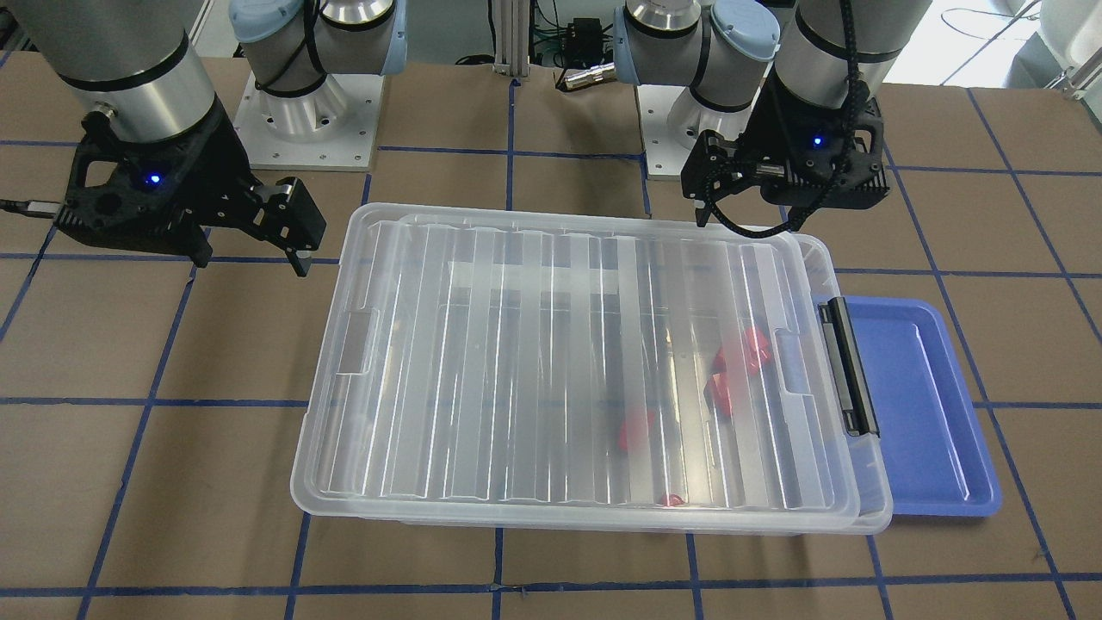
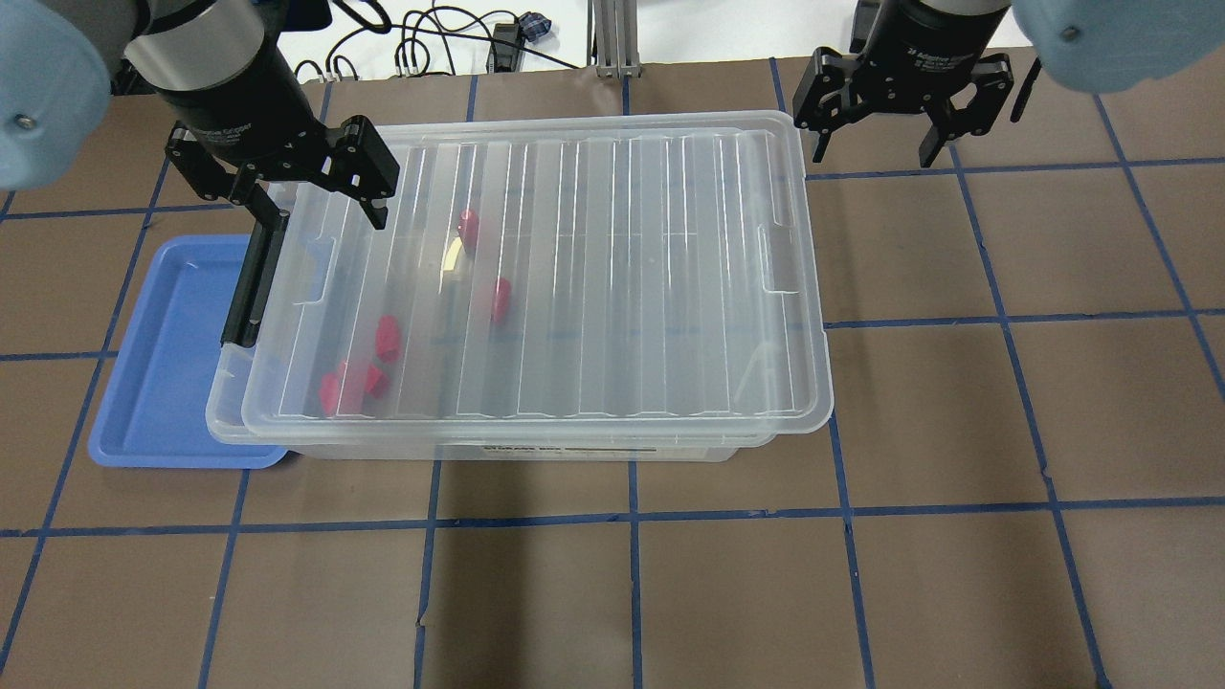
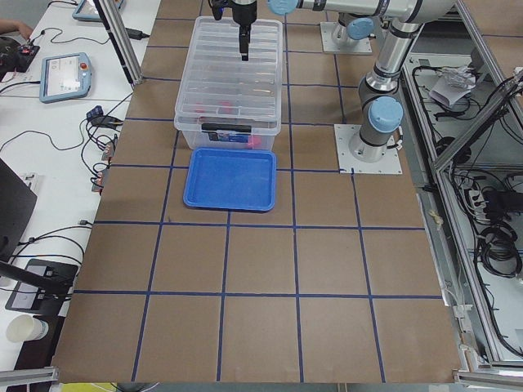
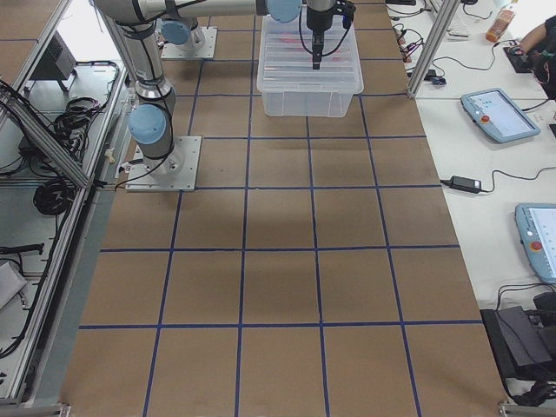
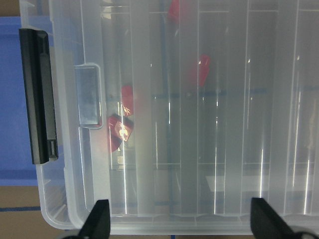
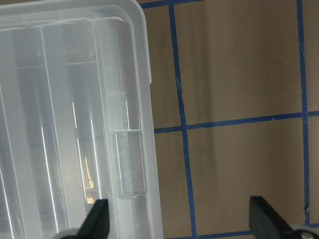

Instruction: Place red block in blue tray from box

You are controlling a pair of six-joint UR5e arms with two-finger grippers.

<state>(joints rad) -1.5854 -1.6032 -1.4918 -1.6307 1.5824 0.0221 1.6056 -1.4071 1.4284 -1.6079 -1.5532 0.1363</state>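
My left gripper (image 2: 316,206) hangs with its jaws spread wide and nothing between them. It sits above the far corner of the box (image 2: 612,268), at the end that carries the black latch (image 2: 254,277). From the left wrist camera I see both fingertips (image 5: 99,221) at the bottom edge, with the ribbed lid (image 5: 209,124) below them.

My right gripper (image 2: 873,153) is equally wide open and empty. It hovers just off the box's other end, near its far corner. The wrist view there shows the lid's rounded corner on one side and brown tabletop (image 2: 957,383) with blue tape lines under the jaws.

The lid sits on the box. Through it I can make out several red blocks (image 2: 388,337), blurred by the ribs. Most of them are gathered in the half toward the latch, and two lie close to the near wall.

The blue tray (image 2: 163,364) lies flat on the tabletop on my left side, right against the latch end of the box.
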